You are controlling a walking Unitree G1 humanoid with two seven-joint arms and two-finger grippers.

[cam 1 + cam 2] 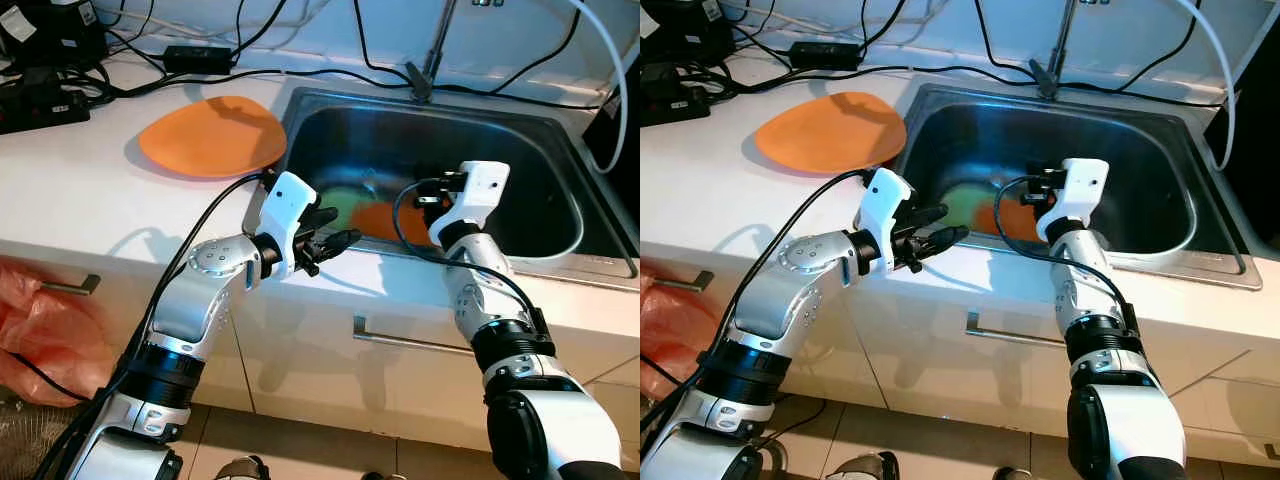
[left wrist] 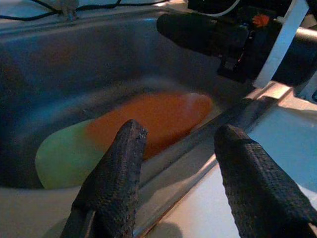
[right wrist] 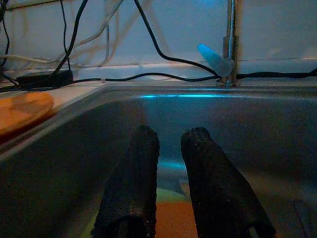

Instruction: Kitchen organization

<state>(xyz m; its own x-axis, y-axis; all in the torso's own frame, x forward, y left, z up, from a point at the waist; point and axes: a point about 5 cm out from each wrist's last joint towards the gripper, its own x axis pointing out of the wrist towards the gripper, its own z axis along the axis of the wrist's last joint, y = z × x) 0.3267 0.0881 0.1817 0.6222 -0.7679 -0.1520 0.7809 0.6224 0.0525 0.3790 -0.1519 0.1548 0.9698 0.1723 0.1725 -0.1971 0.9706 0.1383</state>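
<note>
Two flat plates lying in the bottom of the sink, at centre frame in the left eye view: an orange plate partly over a pale green plate; likely light, stiff plastic, thin-rimmed and probably slick against the steel, so apt to slide rather than lift; best taken at the rim, one finger under the edge and one on top, the orange one first since it rides above

Left hand at lower centre, over the sink's near lip, fingers apart and closed on nothing; right hand at centre right, held over the basin above the plates, fingers nearly together with only a narrow gap, gripping nothing

A second orange plate already on the white bench at upper left, touching the sink's rim; black cables trailing along the back edge at top, faucet at top centre; near wall of the sink standing between left hand and plates; steep basin sides leaving little room to tilt a wrist; right arm's own cable looping close over the orange plate
</note>
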